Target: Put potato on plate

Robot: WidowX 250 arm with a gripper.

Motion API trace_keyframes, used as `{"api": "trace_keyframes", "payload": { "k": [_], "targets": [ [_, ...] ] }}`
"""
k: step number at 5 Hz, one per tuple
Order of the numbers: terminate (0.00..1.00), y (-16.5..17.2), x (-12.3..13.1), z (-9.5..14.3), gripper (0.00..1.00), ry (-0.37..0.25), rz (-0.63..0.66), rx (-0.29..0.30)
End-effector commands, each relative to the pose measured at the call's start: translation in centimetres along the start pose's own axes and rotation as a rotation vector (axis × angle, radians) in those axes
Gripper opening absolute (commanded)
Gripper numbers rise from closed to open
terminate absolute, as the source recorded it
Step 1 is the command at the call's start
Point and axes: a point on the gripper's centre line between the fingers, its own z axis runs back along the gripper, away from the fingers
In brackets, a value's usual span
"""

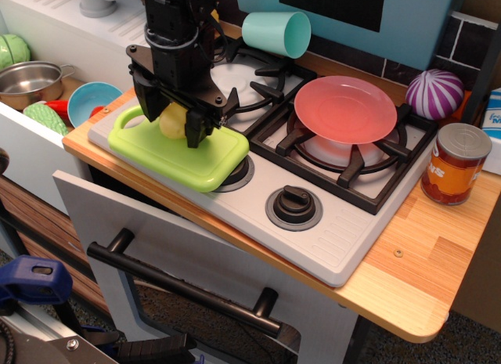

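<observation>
The pale-yellow potato (174,121) lies on the lime-green cutting board (188,154) at the left of the stove. My black gripper (171,126) is lowered over it. One finger stands on each side of the potato, the jaws still spread, and the fingers partly hide it. The salmon-pink plate (345,109) rests empty on the right burner grate, well to the right of the gripper.
A teal cup (275,34) lies on its side behind the stove. A purple-and-white striped ball (434,93) and a red can (456,163) stand at the right. A blue bowl (92,102) and a metal pot (30,81) sit in the open drawer at the left.
</observation>
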Motion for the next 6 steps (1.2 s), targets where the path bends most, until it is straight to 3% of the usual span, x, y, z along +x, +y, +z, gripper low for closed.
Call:
{"api": "trace_keyframes", "payload": {
  "k": [1, 2, 3, 4, 6],
  "targets": [
    [0.0, 0.2, 0.6, 0.5, 0.0, -0.027, -0.005, 0.004],
    [0.0, -0.3, 1.3, 2.1, 0.0, -0.041, -0.023, 0.029],
    [0.0, -1.1, 3.0, 5.4, 0.0, -0.041, -0.053, 0.076],
    [0.0, -4.2, 5.1, 6.9, 0.0, -0.097, -0.133, 0.081],
    [0.0, -12.0, 9.6, 5.4, 0.0, -0.175, -0.235, -0.032]
  ]
}}
